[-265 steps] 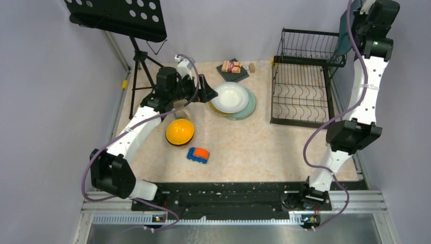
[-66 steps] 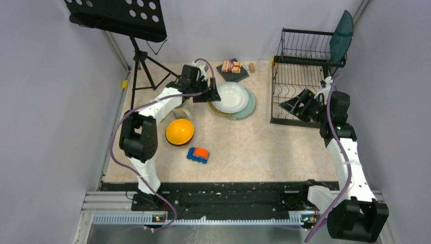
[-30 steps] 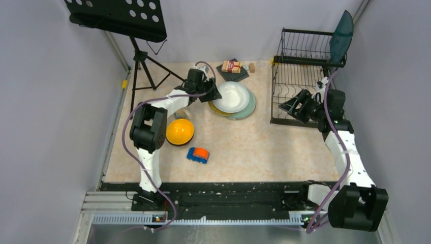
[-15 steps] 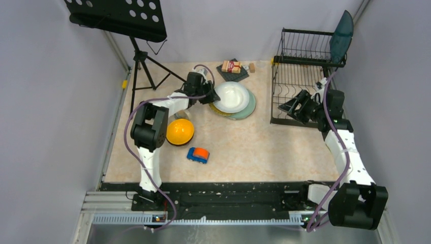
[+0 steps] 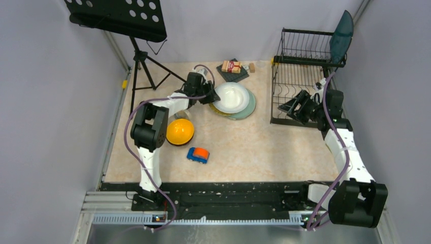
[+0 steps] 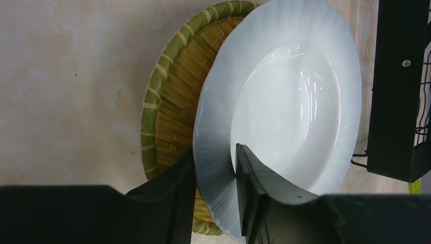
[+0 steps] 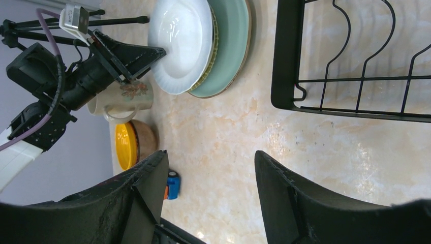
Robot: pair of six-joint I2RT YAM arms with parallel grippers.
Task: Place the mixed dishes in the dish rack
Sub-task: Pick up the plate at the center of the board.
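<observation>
Beige marbled desk (image 5: 244,147), walled round. Cream plate (image 5: 231,96) lies topmost on the yellowish plate (image 6: 173,91) and mint-green plate (image 5: 249,107). My left end effector (image 6: 216,175) pinches its left rim, one finger over, one under. Dish rack (image 5: 300,96) lies well to the right. My right end effector (image 5: 290,105), spread and empty, hovers at the rack's front edge, likely obstructing. Mug (image 7: 124,99) sits beside my left wrist.

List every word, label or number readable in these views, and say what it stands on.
No text can be read in any view.
Packet on the dark mat: print too small and blurred to read.
Mug: a blurred decoration, no legible words.
</observation>
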